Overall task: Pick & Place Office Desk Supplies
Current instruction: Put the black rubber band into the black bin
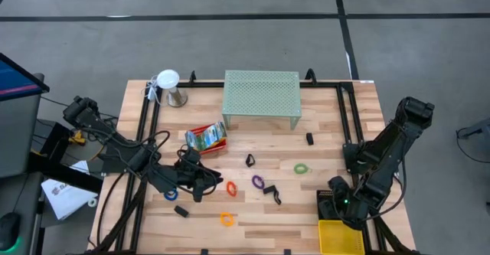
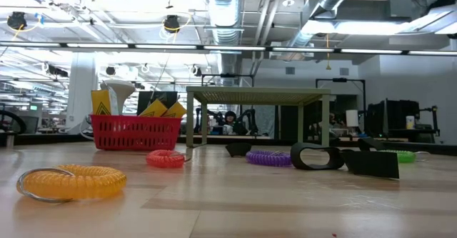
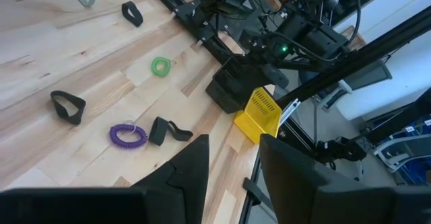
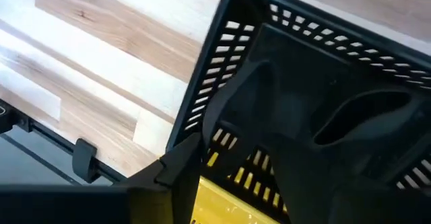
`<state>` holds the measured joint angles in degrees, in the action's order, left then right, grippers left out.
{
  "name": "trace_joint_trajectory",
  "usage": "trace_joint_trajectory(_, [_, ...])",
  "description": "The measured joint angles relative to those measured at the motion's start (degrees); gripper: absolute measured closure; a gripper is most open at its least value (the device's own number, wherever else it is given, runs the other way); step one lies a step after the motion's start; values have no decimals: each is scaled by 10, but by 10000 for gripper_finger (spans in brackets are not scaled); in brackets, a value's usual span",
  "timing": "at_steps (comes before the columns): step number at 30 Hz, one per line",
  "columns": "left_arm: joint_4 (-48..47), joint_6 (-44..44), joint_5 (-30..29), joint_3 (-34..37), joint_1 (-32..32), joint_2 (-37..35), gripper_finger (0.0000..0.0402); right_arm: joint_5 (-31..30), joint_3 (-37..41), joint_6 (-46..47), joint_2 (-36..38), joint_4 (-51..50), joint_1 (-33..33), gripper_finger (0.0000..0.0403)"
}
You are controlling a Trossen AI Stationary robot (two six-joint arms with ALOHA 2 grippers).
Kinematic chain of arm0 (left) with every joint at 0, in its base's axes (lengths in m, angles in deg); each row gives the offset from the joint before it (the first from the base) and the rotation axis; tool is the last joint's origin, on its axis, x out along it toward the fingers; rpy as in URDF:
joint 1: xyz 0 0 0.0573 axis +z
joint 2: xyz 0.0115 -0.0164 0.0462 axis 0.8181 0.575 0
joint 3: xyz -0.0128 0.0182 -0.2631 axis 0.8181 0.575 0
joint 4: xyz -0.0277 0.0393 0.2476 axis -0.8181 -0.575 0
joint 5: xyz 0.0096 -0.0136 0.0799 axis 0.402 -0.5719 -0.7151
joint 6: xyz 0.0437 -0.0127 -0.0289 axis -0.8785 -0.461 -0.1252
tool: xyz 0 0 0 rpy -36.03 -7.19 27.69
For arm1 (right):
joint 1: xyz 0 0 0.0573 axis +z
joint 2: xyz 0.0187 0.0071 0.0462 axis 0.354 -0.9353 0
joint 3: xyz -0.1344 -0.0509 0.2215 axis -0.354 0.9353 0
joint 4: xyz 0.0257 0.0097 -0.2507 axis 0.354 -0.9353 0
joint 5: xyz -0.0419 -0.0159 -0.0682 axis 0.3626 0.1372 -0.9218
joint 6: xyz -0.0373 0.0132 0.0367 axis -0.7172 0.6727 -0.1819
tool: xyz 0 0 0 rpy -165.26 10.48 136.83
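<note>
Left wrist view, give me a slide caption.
Open left gripper above wooden table with purple coiled elastic loop, green loop, yellow perforated tray.

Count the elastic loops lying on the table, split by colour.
green loop: 1
purple loop: 1
red loop: 1
orange loop: 1
blue loop, partly hidden: 1
Total: 5
</note>
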<state>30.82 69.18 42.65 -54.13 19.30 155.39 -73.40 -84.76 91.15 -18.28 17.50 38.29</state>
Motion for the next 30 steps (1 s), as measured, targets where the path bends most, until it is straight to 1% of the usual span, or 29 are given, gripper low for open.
trace_joint_trajectory(2, [0,0,0,0,0,0,275,11,0,4,0,-6,-2,250])
trace_joint_trajectory(4, [0,2,0,0,0,0,275,11,0,6,0,-4,-3,281])
trace_joint_trajectory(8, [0,2,0,0,0,0,275,6,0,7,0,5,6,380])
trace_joint_trajectory(9, [0,2,0,0,0,0,275,3,0,9,0,7,8,389])
trace_joint_trajectory(10, [0,2,0,0,0,0,275,0,0,12,0,7,10,387])
trace_joint_trajectory(12, [0,2,0,0,0,0,275,-7,0,9,0,10,12,372])
trace_joint_trajectory(15, [0,2,1,0,0,0,275,-18,0,-1,0,9,8,339])
trace_joint_trajectory(21, [0,6,1,0,0,0,275,-19,-1,-7,0,-6,2,255])
trace_joint_trajectory(25, [1,6,1,0,0,0,275,-7,-1,-7,0,-15,2,204])
trace_joint_trajectory(27, [1,6,1,0,0,0,275,-7,-1,-7,0,-15,2,189])
trace_joint_trajectory(30, [0,6,1,0,0,0,275,-17,-1,-7,0,-11,2,180])
